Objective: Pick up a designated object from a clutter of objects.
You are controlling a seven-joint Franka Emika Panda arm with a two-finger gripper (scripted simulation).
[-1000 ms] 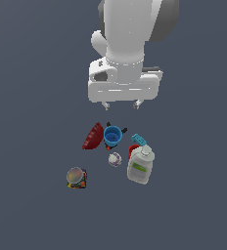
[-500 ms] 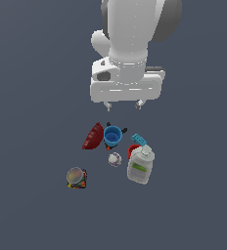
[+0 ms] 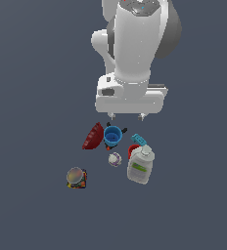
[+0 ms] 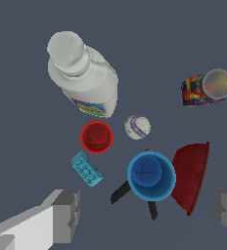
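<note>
The small red cup stands upright, seen from above, between the white pump bottle, the small ball and a cyan brick. In the exterior view only its rim shows behind the bottle. The blue cup stands over the black clamp, beside the tilted dark-red bowl. My gripper is open and empty, hovering above the clutter; its fingers flank the blue cup in the wrist view.
A round-lidded can with a colourful label stands apart at the exterior view's left, also in the wrist view. The ball lies between the blue cup and the bottle. The bowl leans by the cup.
My gripper has moved slightly toward the exterior view's right and a little lower. The objects have not moved.
</note>
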